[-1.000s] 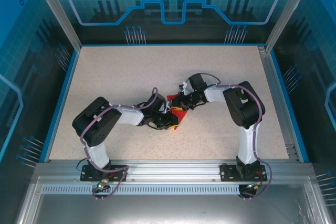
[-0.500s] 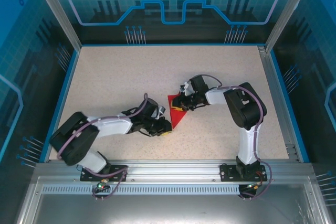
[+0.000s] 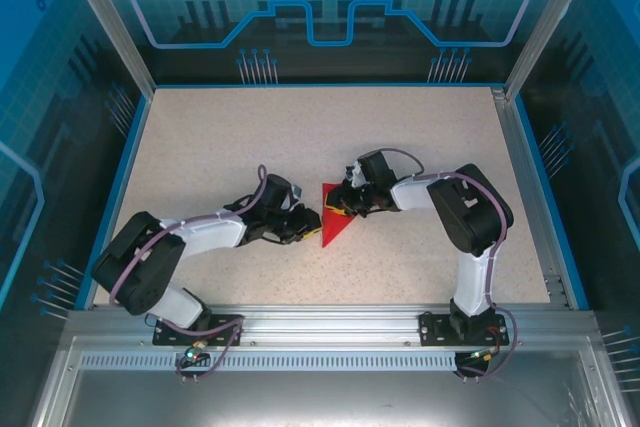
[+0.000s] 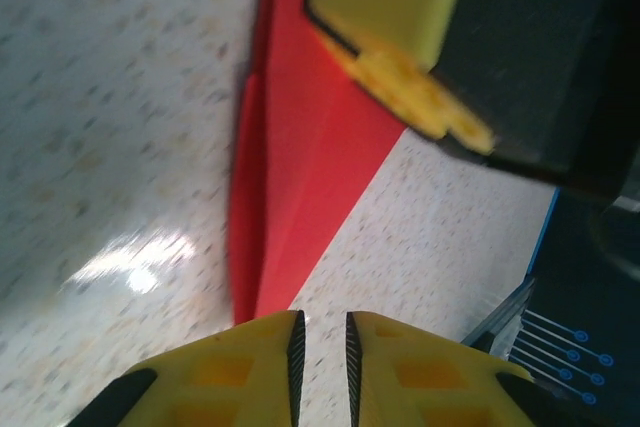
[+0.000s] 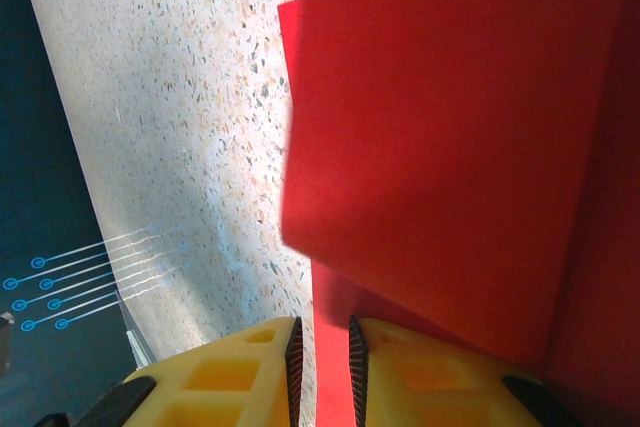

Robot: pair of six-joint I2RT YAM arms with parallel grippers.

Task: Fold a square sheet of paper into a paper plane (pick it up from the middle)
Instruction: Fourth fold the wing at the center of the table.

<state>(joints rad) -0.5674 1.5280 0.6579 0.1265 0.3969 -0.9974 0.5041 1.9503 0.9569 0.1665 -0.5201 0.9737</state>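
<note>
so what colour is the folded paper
The paper is plain bright red; clearest in right wrist view.

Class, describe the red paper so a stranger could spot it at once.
Find the speckled table, then its middle, where the left end effector and right end effector meet. There lies the paper: folded into a triangle, the only bright red thing.

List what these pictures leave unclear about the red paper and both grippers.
Top view: the paper's folds are too small to read, and the right gripper hides its far side.
Right wrist view: the paper runs off the top and right edges; whether that gripper pinches it or only presses it is unclear.
Left wrist view: the right gripper hides the paper's far end; the left gripper covers its near tip.
</note>
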